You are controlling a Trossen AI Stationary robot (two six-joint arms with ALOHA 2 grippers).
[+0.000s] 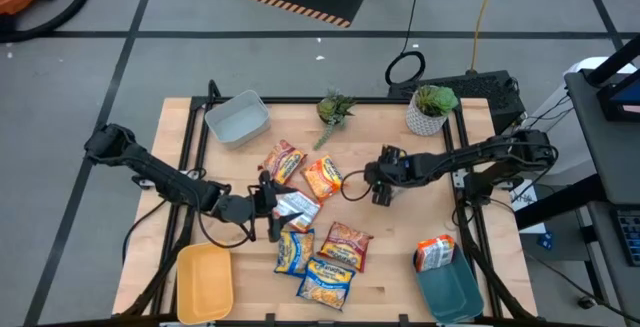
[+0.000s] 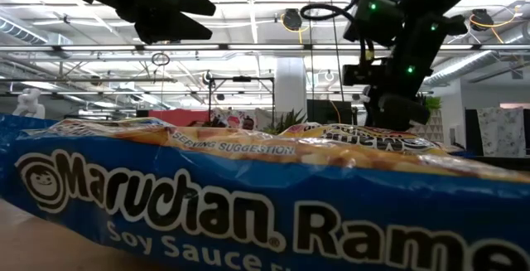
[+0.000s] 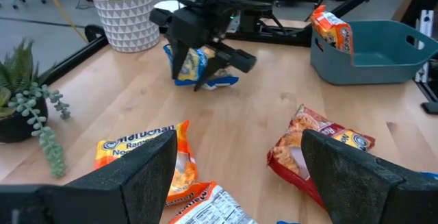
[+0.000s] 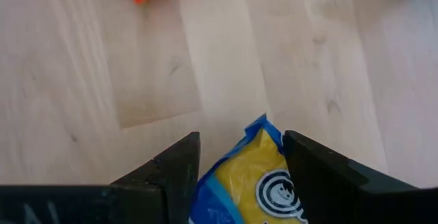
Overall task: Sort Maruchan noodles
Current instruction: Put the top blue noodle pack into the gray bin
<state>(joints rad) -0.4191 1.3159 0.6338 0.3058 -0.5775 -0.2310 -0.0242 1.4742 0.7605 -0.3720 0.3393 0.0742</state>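
Several Maruchan noodle packets lie flat on the wooden table: an orange one (image 1: 322, 177), a red-and-yellow one (image 1: 282, 160), a red one (image 1: 345, 244), two blue-and-yellow ones (image 1: 294, 252) (image 1: 325, 280) and a white one (image 1: 298, 207). My left gripper (image 1: 266, 214) stands open, level, just left of the white packet (image 3: 212, 207). My right gripper (image 1: 381, 187) slants down at mid-table, closing on another blue-and-yellow packet (image 3: 195, 66). My right gripper has the blue-and-yellow packet between its two fingers, one at each side edge (image 4: 205, 183). The fingers slant down from the table's right side. The packet's free end (image 4: 263, 131) sticks out past the fingertips toward the table top; whether it touches the wood I cannot tell.
A grey bin (image 1: 238, 119) stands at the far left, a yellow bin (image 1: 204, 282) at the near left. The teal bin (image 1: 455, 292) at the near right holds an orange packet (image 1: 435, 252). Two potted plants (image 1: 335, 112) (image 1: 432, 109) stand along the far edge.
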